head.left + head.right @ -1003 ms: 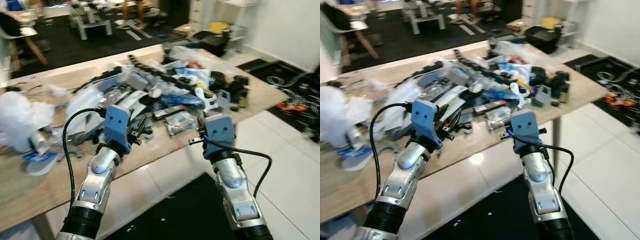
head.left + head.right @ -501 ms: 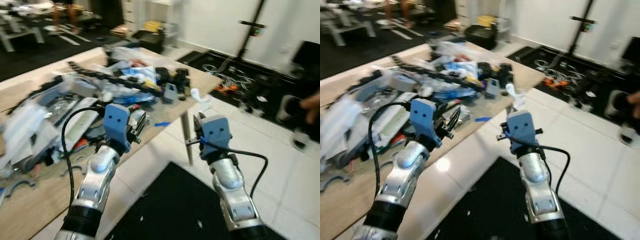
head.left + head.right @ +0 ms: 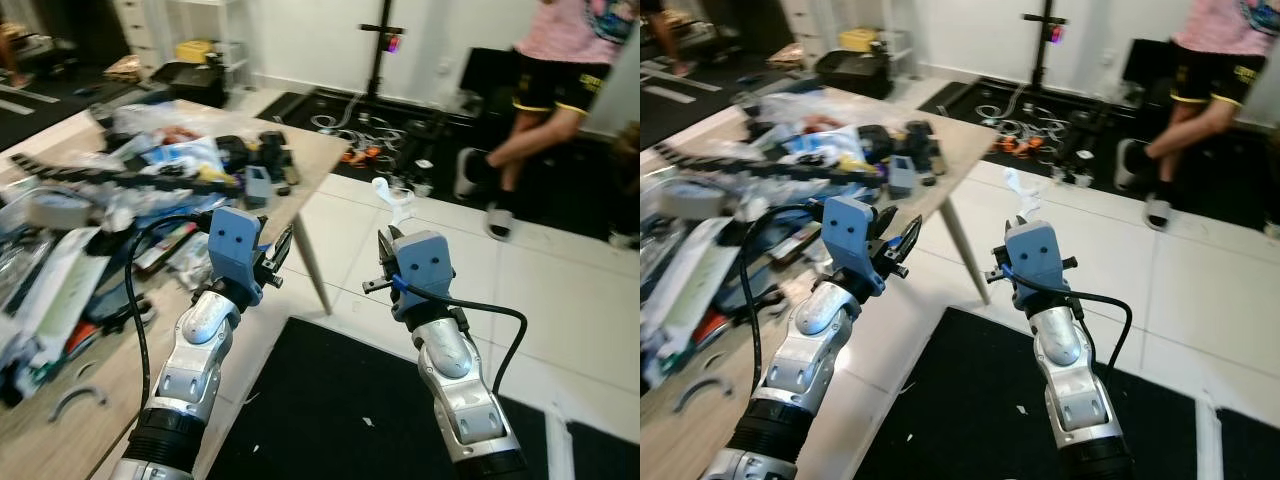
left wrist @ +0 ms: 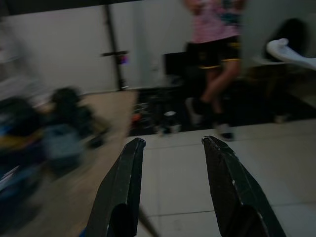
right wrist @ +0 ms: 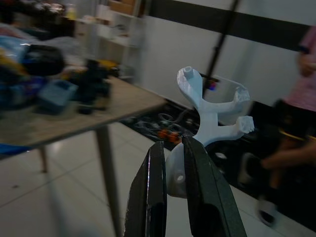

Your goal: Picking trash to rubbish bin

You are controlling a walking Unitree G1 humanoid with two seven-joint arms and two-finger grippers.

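Up front, the right gripper (image 5: 170, 190) is clenched on a white, branching plastic piece (image 5: 210, 116) — its forked prongs stick out beyond the two black fingers (image 5: 202, 197), which pinch its rounded base. From the head camera the same white piece (image 3: 393, 197) shows just above the blue wrist housing of the right arm (image 3: 455, 375), held over the white tiled floor (image 3: 560, 300) and well apart from the wooden table (image 3: 330, 150).

The left gripper (image 4: 170, 148) is released, its two long black fingers (image 4: 123, 182) spread with nothing between them; it hovers near the table's edge, and the left silver arm (image 3: 195, 350) reaches up from below with a black cable looping beside it.

On the robot's left the light wooden table carries a heap of mixed trash — clear plastic bags, blue wrappers and black bits (image 3: 150, 170) — crowded toward its far corner, with a small grey-blue box (image 3: 257, 186) near the edge. A black mat (image 3: 330, 410) lies on the floor under both arms.

Further back, a person in a pink top and black shorts (image 3: 560, 60) stands on the tiles beside a black stand pole (image 3: 380, 50), with tangled cables on a dark rug (image 3: 375, 125) at its foot.
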